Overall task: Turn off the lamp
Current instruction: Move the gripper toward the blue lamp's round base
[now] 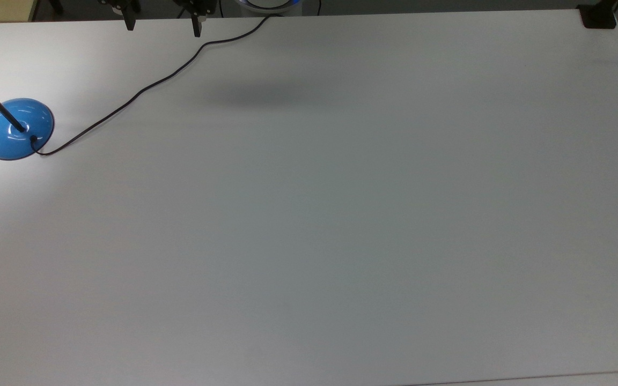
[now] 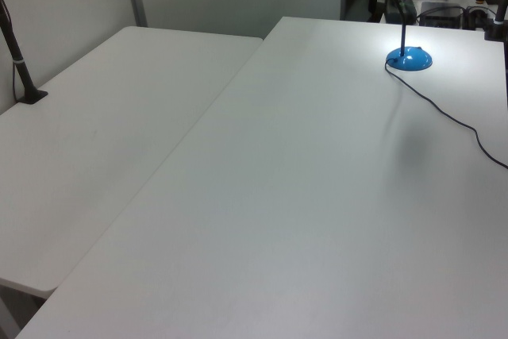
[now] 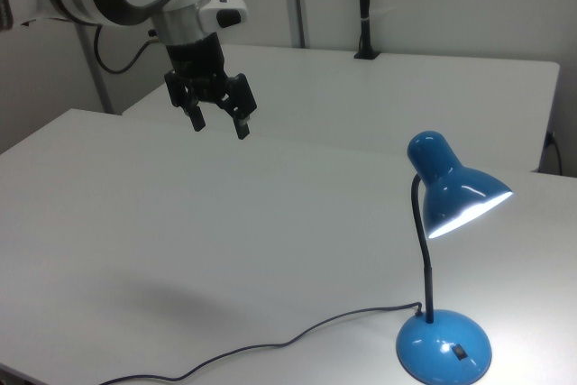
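The lamp has a glossy blue dome base (image 1: 15, 128) at the top view's left, with a thin black stem slanting off the left edge. In the right view its blue shade (image 3: 451, 182) glows lit, above the base (image 3: 444, 349), which carries a small dark switch (image 3: 460, 352). In the left view the lamp base (image 2: 409, 59) stands far back with a bright patch around it. A black cord (image 1: 142, 91) trails from the base across the table. My gripper (image 3: 219, 123) hangs open and empty high above the table, well to the right view's left of the lamp. Its fingertips (image 1: 196, 27) poke in at the top view's upper edge.
A wide white table (image 1: 341, 214) stretches out bare to the top view's right of the lamp. A second white table (image 2: 119, 117) adjoins it, with a black clamped post (image 2: 20, 61) on it. Another black clamp (image 1: 598, 16) sits at the top view's upper right corner.
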Controlling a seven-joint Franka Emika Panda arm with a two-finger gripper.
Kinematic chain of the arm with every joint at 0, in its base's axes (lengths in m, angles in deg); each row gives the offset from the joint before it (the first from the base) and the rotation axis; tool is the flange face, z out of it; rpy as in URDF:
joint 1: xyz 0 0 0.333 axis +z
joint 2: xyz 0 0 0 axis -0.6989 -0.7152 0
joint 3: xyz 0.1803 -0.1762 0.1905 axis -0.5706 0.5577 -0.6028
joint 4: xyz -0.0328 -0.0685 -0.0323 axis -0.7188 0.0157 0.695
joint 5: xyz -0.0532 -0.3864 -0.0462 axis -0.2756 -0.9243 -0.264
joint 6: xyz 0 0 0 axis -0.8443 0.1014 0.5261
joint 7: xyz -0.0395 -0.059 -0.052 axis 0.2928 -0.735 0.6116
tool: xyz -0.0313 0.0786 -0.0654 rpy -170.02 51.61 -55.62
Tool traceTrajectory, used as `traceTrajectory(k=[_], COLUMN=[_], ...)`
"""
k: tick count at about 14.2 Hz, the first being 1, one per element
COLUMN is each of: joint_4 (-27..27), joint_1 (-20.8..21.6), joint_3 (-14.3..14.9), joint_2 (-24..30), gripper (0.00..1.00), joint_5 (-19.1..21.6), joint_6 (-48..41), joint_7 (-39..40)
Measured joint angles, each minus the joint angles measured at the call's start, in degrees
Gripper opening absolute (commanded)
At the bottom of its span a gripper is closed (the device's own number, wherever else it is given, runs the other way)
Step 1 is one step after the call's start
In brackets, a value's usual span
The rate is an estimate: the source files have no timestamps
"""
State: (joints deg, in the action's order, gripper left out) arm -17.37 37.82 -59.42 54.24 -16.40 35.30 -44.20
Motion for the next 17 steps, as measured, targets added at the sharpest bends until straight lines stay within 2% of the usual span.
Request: traceTrajectory(k=[9,10,12,14,16,17], joint_4=[0.03,0.23,1.04,1.25,1.25,1.15], joint_1=[0.02,-0.05,-1.63,-4.34,-6.89,-7.84], joint_3=[-0.68,-0.6,-0.21,2.13,7.14,11.73], joint_2=[-0.75,-0.72,-0.33,0.43,1.0,1.03], gripper=[1.0,1.0,1.0,1.0,1.0,0.93], joint_5=[0.0,-0.13,-0.5,-2.25,-3.03,-2.98], joint_6=[-0.59,-2.7,-8.23,-11.84,-13.04,-13.05], joint_7=[-0.02,0.52,11.27,26.03,38.68,44.39])
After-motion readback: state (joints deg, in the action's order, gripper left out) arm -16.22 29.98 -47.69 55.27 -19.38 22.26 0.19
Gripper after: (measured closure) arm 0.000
